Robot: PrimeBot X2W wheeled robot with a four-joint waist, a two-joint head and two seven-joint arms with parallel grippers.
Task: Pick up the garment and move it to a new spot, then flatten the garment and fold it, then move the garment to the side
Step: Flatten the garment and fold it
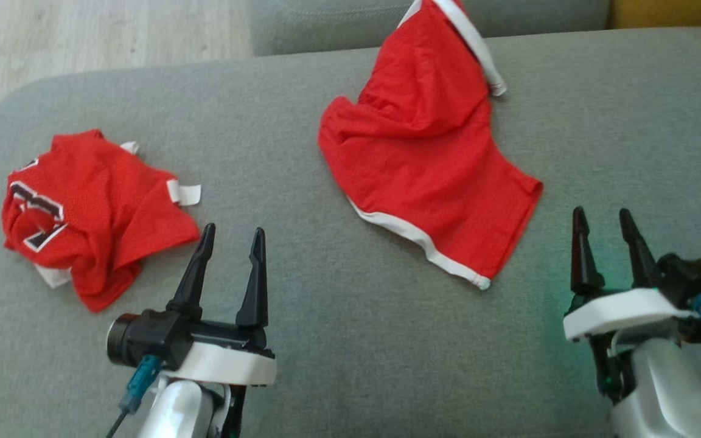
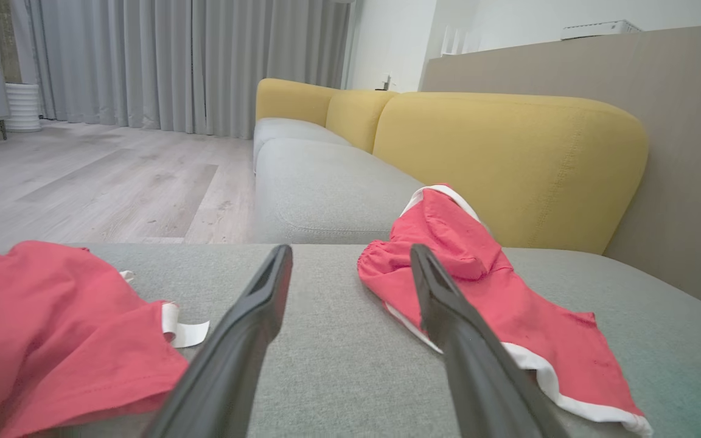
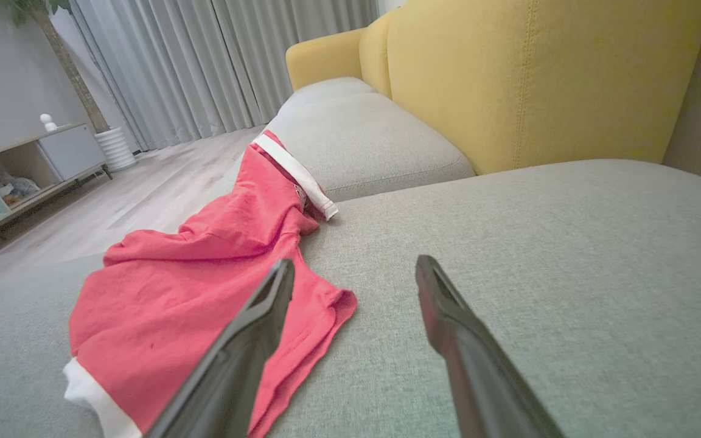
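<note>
Head: red shorts (image 1: 423,152) lie mid-cushion (image 1: 338,340), long axis running away from us, waistband far, hem near; left gripper (image 1: 232,240) and right gripper (image 1: 603,222) both gaping, empty | Left wrist: shorts stretch right of our spread fingers (image 2: 253,316) | Right wrist: shorts lie left, hem behind one finger.

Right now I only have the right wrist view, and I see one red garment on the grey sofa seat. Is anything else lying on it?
Observer: Yes. A crumpled red jersey with black-and-white lettering lies toward the left end of the seat, apart from the red shorts you see.
Operator: Where is the left gripper?
Observer: The left gripper is open, over bare seat between the two garments, closer to the jersey.
Operator: My own finger overlaps the shorts. Touching?
Observer: No. In the head view the right gripper is open, to the right of the shorts, with bare seat between them.
</note>
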